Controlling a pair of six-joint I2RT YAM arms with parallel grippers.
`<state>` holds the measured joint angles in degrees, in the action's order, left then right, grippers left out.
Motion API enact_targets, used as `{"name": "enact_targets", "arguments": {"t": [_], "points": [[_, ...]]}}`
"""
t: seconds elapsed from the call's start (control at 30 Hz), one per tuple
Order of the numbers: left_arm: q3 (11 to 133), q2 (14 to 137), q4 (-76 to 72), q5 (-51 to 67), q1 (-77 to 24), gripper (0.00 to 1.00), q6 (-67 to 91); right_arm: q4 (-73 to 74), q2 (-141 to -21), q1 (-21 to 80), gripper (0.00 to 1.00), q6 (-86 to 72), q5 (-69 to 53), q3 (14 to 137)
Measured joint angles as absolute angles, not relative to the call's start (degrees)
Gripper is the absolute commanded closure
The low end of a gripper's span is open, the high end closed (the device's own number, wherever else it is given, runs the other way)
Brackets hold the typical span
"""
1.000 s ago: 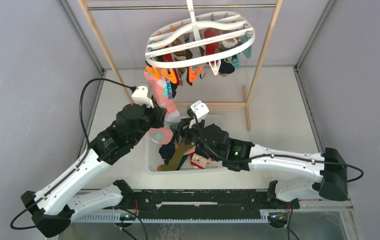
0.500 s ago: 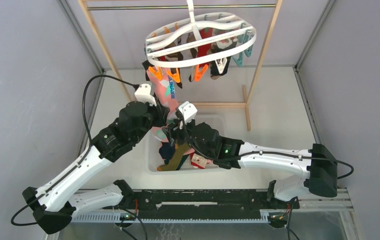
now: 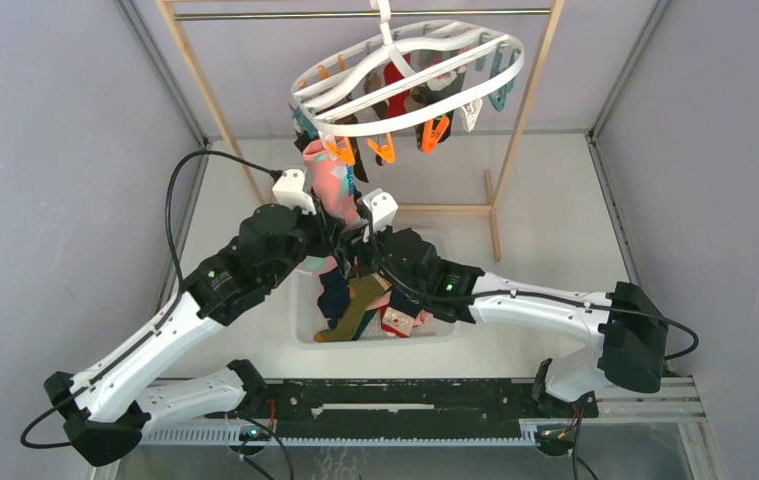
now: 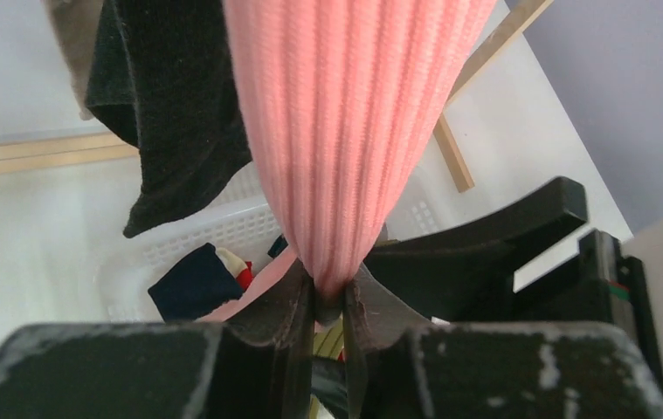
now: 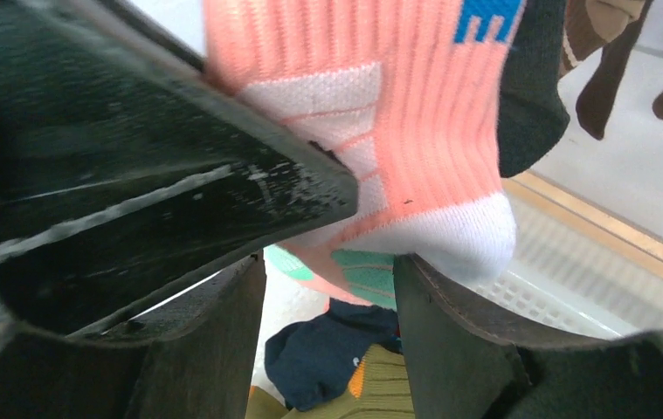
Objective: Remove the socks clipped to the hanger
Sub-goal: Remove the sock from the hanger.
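Observation:
The white oval hanger (image 3: 410, 75) hangs tilted from the rail, with several socks and orange clips (image 3: 383, 150) under it. A salmon pink sock (image 3: 333, 185) hangs from its near-left edge. My left gripper (image 4: 329, 301) is shut on this pink sock (image 4: 354, 131), pinching its lower part, and sits above the basket in the top view (image 3: 327, 238). My right gripper (image 5: 328, 297) is open right beside it, and the sock's white toe (image 5: 459, 236) rests at its fingertips. A black sock (image 4: 170, 113) hangs next to the pink one.
A white mesh basket (image 3: 300, 335) below both grippers holds several socks, among them a navy one (image 5: 328, 358) and an olive one (image 5: 389, 397). The wooden rack frame (image 3: 527, 105) stands behind, with its foot bar (image 3: 435, 210) on the table. Grey walls close in both sides.
The hanger has swung and tilted up to the right. My right gripper has moved a little beside the pink sock. My left gripper has kept hold of the sock.

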<state>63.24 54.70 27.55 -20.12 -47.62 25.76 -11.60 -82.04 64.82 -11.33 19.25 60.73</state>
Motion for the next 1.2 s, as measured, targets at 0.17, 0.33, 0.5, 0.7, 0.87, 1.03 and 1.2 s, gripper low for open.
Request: {"name": "enact_targets", "arguments": {"t": [0.17,0.33,0.5,0.7,0.87,1.03,1.2], "points": [[63.2,54.3,27.5,-18.3,-47.7,0.79,26.8,-11.8,-82.8,63.3,0.56,-13.4,18.4,60.7],[63.2,53.9,27.1,-16.4,-47.7,0.78,27.6,-12.8,-82.7,61.7,0.77,-15.7,15.8,60.6],[63.2,53.4,26.7,-15.4,-47.7,0.70,28.1,-13.6,-81.4,60.5,0.89,-16.8,13.3,59.1],[63.2,53.2,25.8,-14.5,-47.9,0.52,28.6,-13.4,-78.4,58.4,0.91,-17.5,10.8,56.8],[63.2,52.5,25.8,-14.3,-47.9,0.43,28.6,-13.4,-75.5,57.2,0.92,-17.5,9.3,54.9],[63.2,51.2,25.9,-14.4,-47.9,0.42,28.5,-12.8,-72.6,56.0,0.92,-17.5,8.4,52.7],[63.2,49.5,26.2,-14.6,-47.9,0.42,28.5,-12.3,-70.9,54.7,0.92,-17.5,7.6,50.9]]}}
